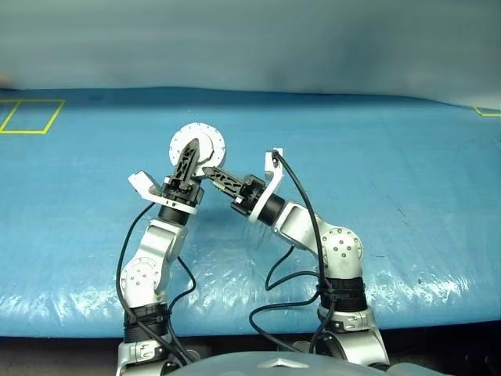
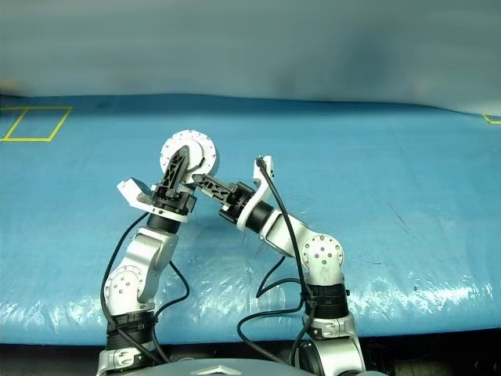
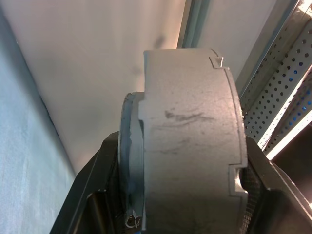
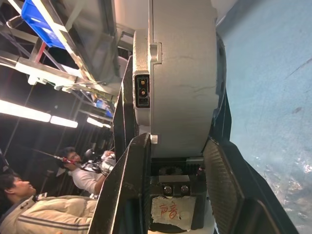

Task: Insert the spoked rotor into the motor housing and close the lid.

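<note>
While both arms meet above the blue table (image 1: 407,204), the motor housing (image 1: 197,146) is held up off it, lying flat w/ its round flat face up toward the head camera and its axis roughly upright. Lid (image 3: 130,180) looks closed against the housing; can't see the spoked rotor.

Left gripper (image 1: 189,157) comes in from the near side of the housing, fingers across its face and back, clamped on it. Right gripper (image 1: 221,178) reaches in from the housing's right side, near edge, also clamped on it.

Head views give the light grey face w/ a ring of small rim screws and a raised centre circle. Left wrist view gives the housing edge-on instead: a thick grey rim w/ scuffs and notches, a thinner disc stacked on one side, black fingers (image 3: 97,195) pressing both flat sides. Right wrist view shows the rim w/ a small dark connector socket (image 4: 142,91), fingers (image 4: 127,185) either side of the body.

Table is covered in shiny blue sheeting, wrinkled nearer the robot than the housing; yellow tape square (image 1: 31,116) far off to the housing's left. Beyond the housing in the right wrist view: metal racking, a blue bin (image 4: 41,17), ceiling strip lights and two people (image 4: 53,195).
</note>
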You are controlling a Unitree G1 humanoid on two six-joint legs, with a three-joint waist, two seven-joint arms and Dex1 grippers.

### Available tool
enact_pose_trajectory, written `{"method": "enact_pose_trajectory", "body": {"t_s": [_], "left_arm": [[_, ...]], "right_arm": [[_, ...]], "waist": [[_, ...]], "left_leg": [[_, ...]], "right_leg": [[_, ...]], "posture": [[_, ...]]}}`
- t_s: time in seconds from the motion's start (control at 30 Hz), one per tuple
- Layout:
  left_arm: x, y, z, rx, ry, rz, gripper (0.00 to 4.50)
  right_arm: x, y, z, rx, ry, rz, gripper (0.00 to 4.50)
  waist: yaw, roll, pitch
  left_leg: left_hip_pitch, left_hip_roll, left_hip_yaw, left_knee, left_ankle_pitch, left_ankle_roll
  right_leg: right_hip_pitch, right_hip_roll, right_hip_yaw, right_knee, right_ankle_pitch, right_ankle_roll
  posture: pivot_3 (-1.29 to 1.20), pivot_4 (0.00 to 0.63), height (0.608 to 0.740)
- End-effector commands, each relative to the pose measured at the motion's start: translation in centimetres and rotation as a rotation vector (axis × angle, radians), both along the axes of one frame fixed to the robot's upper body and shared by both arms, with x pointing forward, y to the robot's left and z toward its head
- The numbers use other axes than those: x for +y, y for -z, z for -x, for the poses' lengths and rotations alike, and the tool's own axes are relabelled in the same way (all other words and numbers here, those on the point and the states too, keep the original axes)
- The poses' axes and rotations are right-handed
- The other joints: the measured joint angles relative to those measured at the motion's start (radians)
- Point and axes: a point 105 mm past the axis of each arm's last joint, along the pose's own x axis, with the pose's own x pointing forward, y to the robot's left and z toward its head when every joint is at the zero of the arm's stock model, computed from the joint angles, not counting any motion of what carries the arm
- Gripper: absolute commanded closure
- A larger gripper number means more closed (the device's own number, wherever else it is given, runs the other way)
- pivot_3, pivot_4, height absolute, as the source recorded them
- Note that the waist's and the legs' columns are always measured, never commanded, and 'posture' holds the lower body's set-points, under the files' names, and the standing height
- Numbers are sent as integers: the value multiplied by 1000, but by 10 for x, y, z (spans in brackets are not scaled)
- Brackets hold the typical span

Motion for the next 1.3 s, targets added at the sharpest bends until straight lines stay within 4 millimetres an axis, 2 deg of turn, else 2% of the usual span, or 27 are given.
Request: {"method": "enact_pose_trajectory", "body": {"t_s": [0.03,0.1,0.13,0.4,0.53,0.67,0.83,0.93,1.1,1.3], "left_arm": [[-2,-13,3,-43,-20,55,2154],[0,-12,2,-30,-35,51,2154],[1,-11,0,-17,-47,44,2154],[14,-3,-9,54,-109,1,2154],[20,0,-15,78,-119,-34,2154],[22,5,-25,106,-113,-82,2154],[21,17,-43,186,-109,-168,2154],[19,19,-56,204,-99,-223,2154],[21,21,-90,263,-118,-331,2154],[15,11,-129,278,-129,-446,2154]], "right_arm": [[3,-14,7,-165,4,85,3270],[3,-12,10,-205,-7,122,3270],[1,-10,12,-235,-11,154,2564],[-31,20,9,-391,97,466,5],[-48,37,0,-495,243,689,0],[-67,51,-10,-615,460,888,0],[-86,62,-9,-777,712,1067,0],[-90,69,-6,-796,765,1112,0],[-95,76,-2,-780,802,1139,0],[-102,76,-3,-771,862,1193,0]], "waist": [[1,0,0],[1,0,0],[2,0,0],[11,-1,0],[15,-1,0],[15,-2,1],[17,-2,1],[16,-3,1],[19,-7,3],[21,-11,6]], "left_leg": [[0,0,0,0,0,0],[0,0,0,0,0,0],[0,0,0,0,0,0],[0,0,-1,1,1,-1],[0,-1,-1,1,1,-2],[0,-1,-1,1,2,-3],[0,-1,-1,1,2,-3],[0,-1,-1,1,2,-3],[0,-1,-3,0,4,-4],[0,-2,-4,0,4,-4]], "right_leg": [[0,0,0,0,0,0],[0,0,0,0,0,0],[0,0,0,0,0,0],[0,0,0,0,-1,2],[0,0,0,0,-2,3],[0,0,0,1,-3,6],[0,0,0,1,-3,6],[0,0,0,1,-3,6],[0,0,-2,2,-3,6],[1,0,-2,1,-2,7]], "posture": [[0,150,740],[0,150,740],[0,150,740],[0,150,740],[0,150,740],[0,150,740],[0,150,740],[0,150,740],[0,150,740],[0,150,740]]}}
